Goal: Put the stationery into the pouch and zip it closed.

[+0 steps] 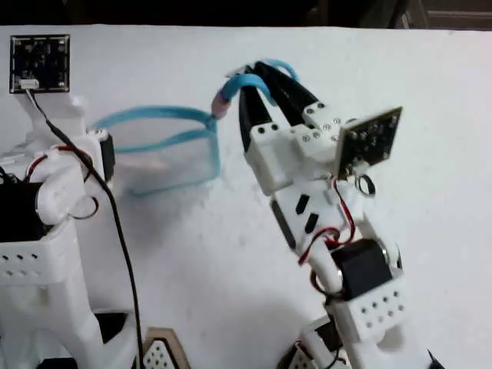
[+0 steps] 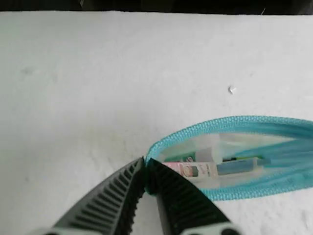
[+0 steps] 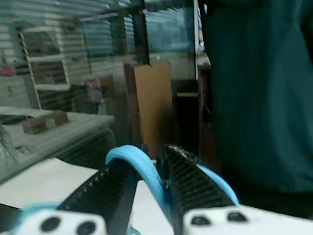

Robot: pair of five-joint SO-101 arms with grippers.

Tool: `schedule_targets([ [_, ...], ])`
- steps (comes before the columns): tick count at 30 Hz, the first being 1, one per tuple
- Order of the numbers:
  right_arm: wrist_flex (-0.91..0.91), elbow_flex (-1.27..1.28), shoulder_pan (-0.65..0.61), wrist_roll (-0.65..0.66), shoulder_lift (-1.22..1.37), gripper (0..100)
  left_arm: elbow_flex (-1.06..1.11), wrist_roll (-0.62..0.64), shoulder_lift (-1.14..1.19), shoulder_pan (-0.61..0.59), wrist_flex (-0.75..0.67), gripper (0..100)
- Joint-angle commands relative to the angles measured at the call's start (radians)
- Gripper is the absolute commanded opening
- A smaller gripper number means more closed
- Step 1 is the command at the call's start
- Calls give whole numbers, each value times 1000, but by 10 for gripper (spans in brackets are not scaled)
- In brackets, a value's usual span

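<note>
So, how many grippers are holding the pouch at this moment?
2. The left gripper is shut on one end of the pouch. The right gripper is shut on the blue strap at its other end.

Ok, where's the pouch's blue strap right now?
The blue strap is pinched in the right tool, at the right end of the pouch in the high view.

The pouch (image 2: 254, 147) ran off the edge of the left wrist view, and the stationery (image 2: 205, 169) inside was clear enough to tell apart. From above, the left arm (image 1: 54, 200) hid the pouch's end. The strap (image 3: 122, 151) passed partly behind the right gripper (image 3: 155, 164).
</note>
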Motion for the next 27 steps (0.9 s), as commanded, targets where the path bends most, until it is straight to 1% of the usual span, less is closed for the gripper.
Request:
schedule_targets([
  [1,24,-146,-30,-2,-1,40,-15,-6,-21,10,-84,92],
  [4,59,-253,-47,-2,67,40,-11,-6,-21,19,-135,116],
  [7,90,-370,-61,-2,159,12,-2,-6,-19,77,-129,120],
  [10,116,-473,-85,-2,248,16,2,-6,-21,125,-144,128],
  [13,133,-563,-128,-2,326,16,0,2,-21,136,-149,172],
  [15,133,-621,-145,-2,377,16,-2,38,-28,131,-149,186],
  [16,133,-647,-148,-2,401,16,-2,66,-30,120,-149,188],
  [18,140,-698,-148,-2,449,16,-23,141,-30,54,-138,187],
  [21,168,-761,-148,-2,509,16,-100,307,-30,-93,-75,189],
  [24,180,-793,-148,-2,539,16,-195,319,-30,-186,12,199],
  [27,179,-804,-148,-2,550,16,-299,311,-31,-209,143,231],
])
